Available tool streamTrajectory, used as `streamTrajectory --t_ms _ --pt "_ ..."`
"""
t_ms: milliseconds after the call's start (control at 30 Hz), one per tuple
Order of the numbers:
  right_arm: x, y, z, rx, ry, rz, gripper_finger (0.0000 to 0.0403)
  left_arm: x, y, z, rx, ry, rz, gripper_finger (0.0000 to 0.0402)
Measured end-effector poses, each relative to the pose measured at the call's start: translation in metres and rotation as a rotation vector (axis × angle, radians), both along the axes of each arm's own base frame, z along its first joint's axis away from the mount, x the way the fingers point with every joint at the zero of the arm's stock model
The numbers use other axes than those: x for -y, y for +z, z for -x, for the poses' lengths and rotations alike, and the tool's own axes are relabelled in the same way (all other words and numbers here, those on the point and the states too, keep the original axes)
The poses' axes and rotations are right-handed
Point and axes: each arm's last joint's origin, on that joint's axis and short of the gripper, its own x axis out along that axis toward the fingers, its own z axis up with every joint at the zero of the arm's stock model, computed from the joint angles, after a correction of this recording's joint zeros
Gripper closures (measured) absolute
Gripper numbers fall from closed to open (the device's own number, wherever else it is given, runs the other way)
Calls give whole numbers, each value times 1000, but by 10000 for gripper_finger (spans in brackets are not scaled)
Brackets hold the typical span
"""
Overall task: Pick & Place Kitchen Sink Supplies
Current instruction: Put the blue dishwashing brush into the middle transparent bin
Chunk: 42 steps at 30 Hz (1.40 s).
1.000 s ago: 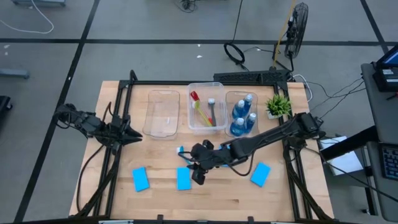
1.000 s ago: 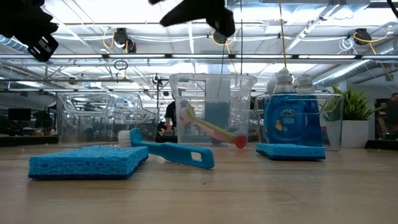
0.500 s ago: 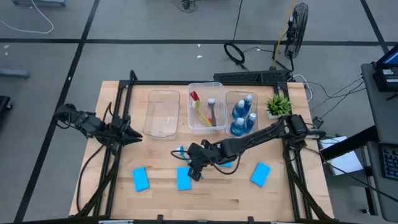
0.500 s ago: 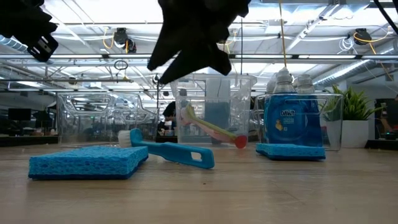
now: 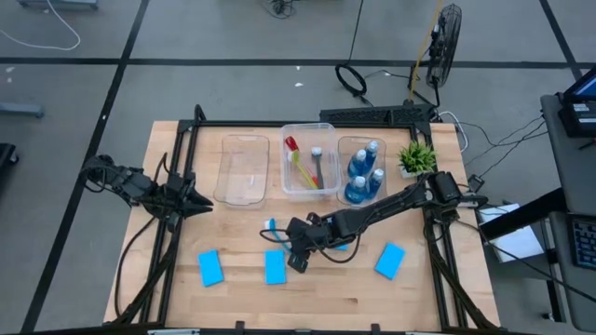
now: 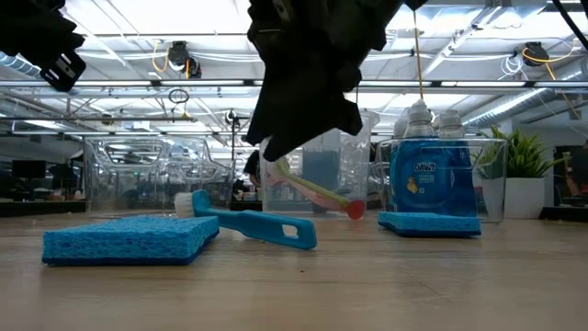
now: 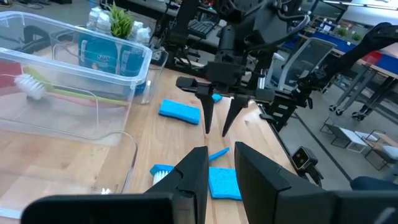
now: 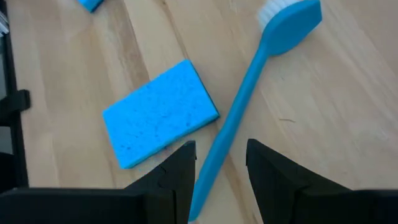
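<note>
High view: right gripper (image 5: pixel 296 258) is stretched across to table centre, hanging over the blue brush (image 5: pixel 272 231), which lies on the wood just at 6 o'clock of the middle tub (image 5: pixel 310 193); that tub already holds brushes, the tub (image 5: pixel 361 194) at its 3 o'clock holds the blue bottles (image 5: pixel 363 172), and four sponges lie loose on the boards. Left gripper (image 5: pixel 197 203) waits at the table's 9 o'clock edge, nothing in it. Low view: the right gripper (image 6: pixel 308 119) hangs dark above the blue brush (image 6: pixel 253 223), clear of it, a sponge (image 6: pixel 129 237) lying at the brush's 9 o'clock. Left wrist view: own fingers (image 7: pixel 194 171) stand narrowly parted and empty; the right gripper (image 7: pixel 219 118) points down with its two fingers spread over the brush. Right wrist view: fingers (image 8: pixel 177 168) parted to either side of the blue handle (image 8: pixel 239 112), not yet touching; a sponge (image 8: pixel 158 112) lies just beside it. Judgement: step in hand is the approach to pick the blue brush. Next move calls for a straight descent, keeping the handle centred and off the sponge, then closing.
</note>
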Motion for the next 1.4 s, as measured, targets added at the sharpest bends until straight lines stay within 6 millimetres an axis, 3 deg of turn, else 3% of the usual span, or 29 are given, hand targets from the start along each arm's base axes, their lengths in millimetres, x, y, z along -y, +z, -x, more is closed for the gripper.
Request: streamTrajectory --t_ms 333,933,1100,1400 --pt "-1 -1 -5 129 35 -5 273 0 0 0 -1 1 2 321" --pt "8 1 -10 161 -32 -76 272 0 -1 0 -7 2 2 321" --pt "14 1 -12 138 25 -151 261 0 -1 0 -7 2 3 321" --pt "23 -2 -11 105 18 -133 222 0 -1 0 -11 5 0 321"
